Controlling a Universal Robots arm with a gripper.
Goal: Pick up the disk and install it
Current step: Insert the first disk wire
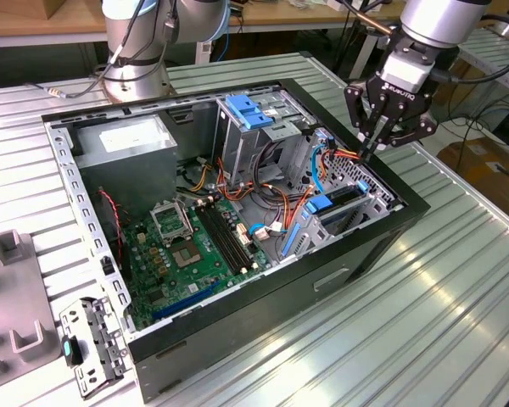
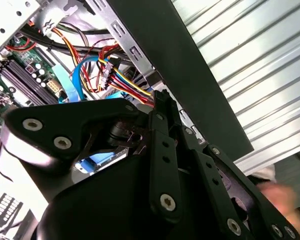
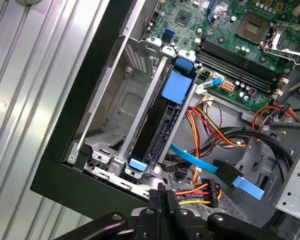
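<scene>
The disk (image 3: 157, 127) stands on edge inside a metal bay of the open computer case (image 1: 263, 280), its dark body flanked by blue plastic rails and tabs. In the exterior view the disk (image 1: 332, 203) sits in the bay at the case's corner on that view's right. My gripper (image 1: 370, 153) hovers just above that corner, fingers closed on some coloured power cables. In both wrist views the closed fingertips (image 3: 162, 195) (image 2: 160, 97) point down at a bundle of coloured power cables (image 2: 122, 80), a little apart from the disk.
A green motherboard (image 1: 191, 246) fills the case floor, with a grey power-supply box (image 1: 123, 144) at the back. A bare blue caddy (image 1: 250, 110) tops the upper drive cage. Grey fixtures (image 1: 13, 331) lie on the slatted table at the exterior view's left. A blurred hand (image 2: 277, 192) shows beyond the case.
</scene>
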